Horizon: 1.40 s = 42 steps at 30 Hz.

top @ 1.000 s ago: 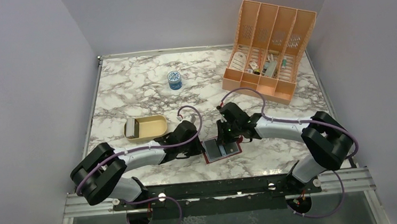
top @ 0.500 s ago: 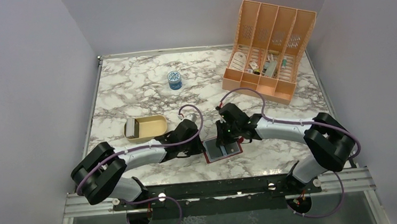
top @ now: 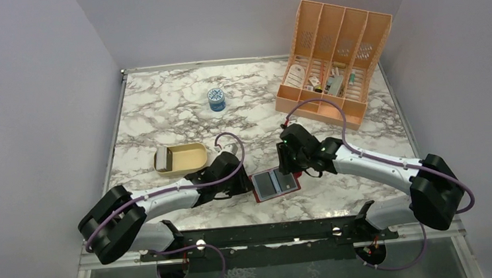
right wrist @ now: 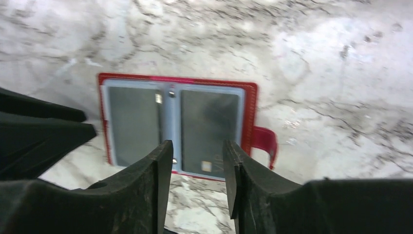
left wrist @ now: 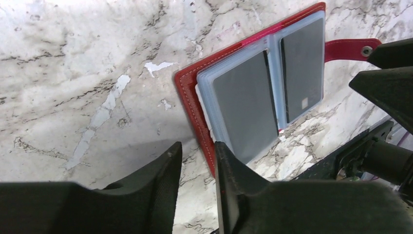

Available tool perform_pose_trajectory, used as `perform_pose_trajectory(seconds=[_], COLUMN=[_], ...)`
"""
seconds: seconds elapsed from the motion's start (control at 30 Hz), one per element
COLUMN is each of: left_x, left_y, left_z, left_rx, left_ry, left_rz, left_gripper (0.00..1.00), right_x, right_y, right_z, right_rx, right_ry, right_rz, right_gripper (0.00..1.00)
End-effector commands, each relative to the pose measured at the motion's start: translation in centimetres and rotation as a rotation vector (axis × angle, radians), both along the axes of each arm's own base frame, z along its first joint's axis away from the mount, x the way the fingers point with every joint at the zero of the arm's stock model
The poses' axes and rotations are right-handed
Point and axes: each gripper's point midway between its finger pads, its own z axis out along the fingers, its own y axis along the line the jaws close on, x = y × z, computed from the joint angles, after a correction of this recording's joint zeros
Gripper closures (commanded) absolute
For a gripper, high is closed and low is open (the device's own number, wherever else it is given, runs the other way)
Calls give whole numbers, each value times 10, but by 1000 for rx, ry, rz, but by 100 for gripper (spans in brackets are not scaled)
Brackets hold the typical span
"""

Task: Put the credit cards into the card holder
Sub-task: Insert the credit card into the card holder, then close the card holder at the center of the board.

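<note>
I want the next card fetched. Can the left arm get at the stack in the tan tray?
Probably yes: the tan tray lies open-topped close beside the left hand, nothing between them, the stack uncovered.

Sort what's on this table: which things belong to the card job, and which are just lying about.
Job: the card holder, lying open; credit cards in its pockets; grey stack in the tan tray, likely more cards.
Lying about: peach organizer with its odds and ends; small blue round tub.

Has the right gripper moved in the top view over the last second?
Yes. The right gripper has drawn back off the card holder, toward the peach organizer at the far right.
</note>
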Motion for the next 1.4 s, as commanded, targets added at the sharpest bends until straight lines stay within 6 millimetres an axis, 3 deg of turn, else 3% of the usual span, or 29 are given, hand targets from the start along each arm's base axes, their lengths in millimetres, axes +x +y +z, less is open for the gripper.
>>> perform_pose_trajectory(seconds=[0.0,0.23,0.67,0.83,1.13,1.37], left_x=[-1,1,2,2,2,4], left_y=[-3,-16,-15,-14,-13,-19], left_z=[-3,3,-1,-2,-2,1], left_rx=[-40,-123,-115,-110,-107,-134], left_ry=[11,7,25,25,38,37], left_rz=[13,6,18,19,32,34], left_gripper=[64,54,52,52,52,51], right_x=[2,6,17,14,10,6], right_y=[-34,-52,-62,-55,-51,-50], right_z=[-4,-15,-16,-21,-41,-51], right_rx=[-160,-233,-222,-166,-115,-104], right_ry=[-29,-23,-16,17,69,94], right_rz=[-60,-107,-127,-89,-61,-59], right_gripper=[55,49,40,40,49,66])
